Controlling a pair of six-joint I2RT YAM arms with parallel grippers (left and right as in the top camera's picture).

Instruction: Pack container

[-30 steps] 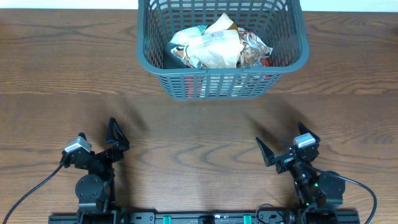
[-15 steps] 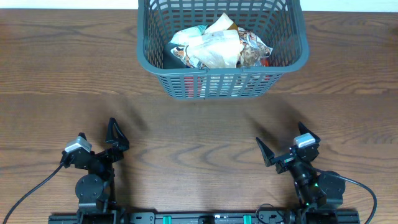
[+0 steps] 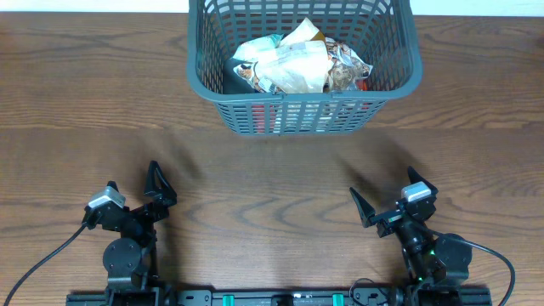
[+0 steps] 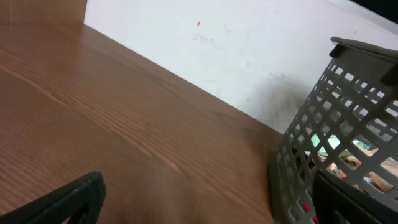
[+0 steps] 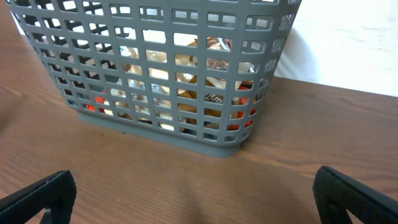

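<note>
Container (image 3: 299, 116), one, heaped with several crumpled packets (image 3: 293, 68); left pincer (image 3: 132, 175) and right pincer (image 3: 381, 182), two, both agape and empty.

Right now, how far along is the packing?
Looks done: packets lie piled inside the container. In hand: nothing; the left gripper and right gripper both sit open and empty by their bases. Left: no loose packets show on the table in the overhead view, so probably nothing remains.
</note>
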